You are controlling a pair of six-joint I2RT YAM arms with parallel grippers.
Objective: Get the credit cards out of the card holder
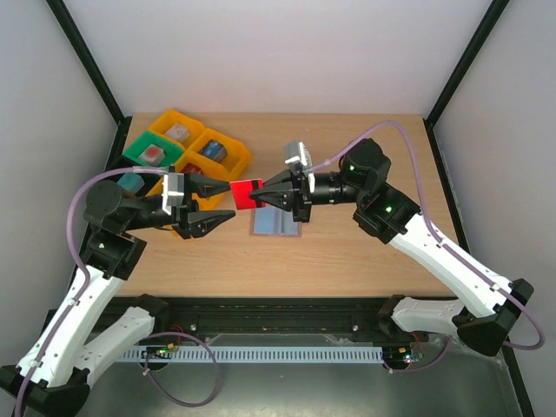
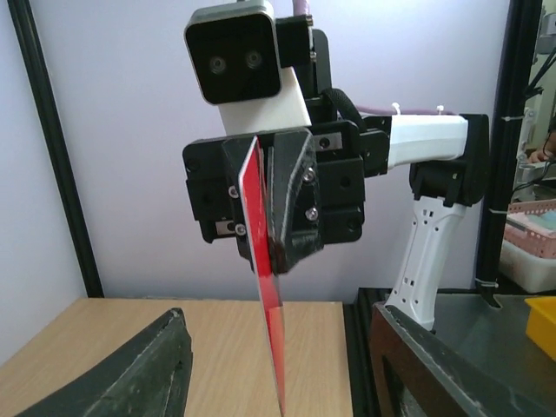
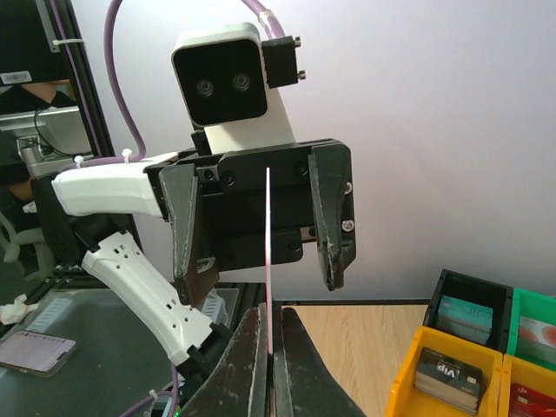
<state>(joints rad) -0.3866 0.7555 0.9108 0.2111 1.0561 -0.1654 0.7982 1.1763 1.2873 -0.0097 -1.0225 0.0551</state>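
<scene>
The table carries a pale flat patch below the right gripper, which is clamped on a red card. The left gripper stands half open around the card's free end, holding nothing. This looks like a handover, and the left gripper must next close squarely. What makes up the pale patch, and how many pieces, cannot be told.

One red card is at the table's centre. One flat blue-grey patch lies at its five o'clock; what it is made up of, and how many pieces, cannot be told. Five bins cluster at ten o'clock: three yellow bins, one green bin and one black bin. Five small blocks show inside them. There are two grippers: the left gripper and the right gripper.
</scene>
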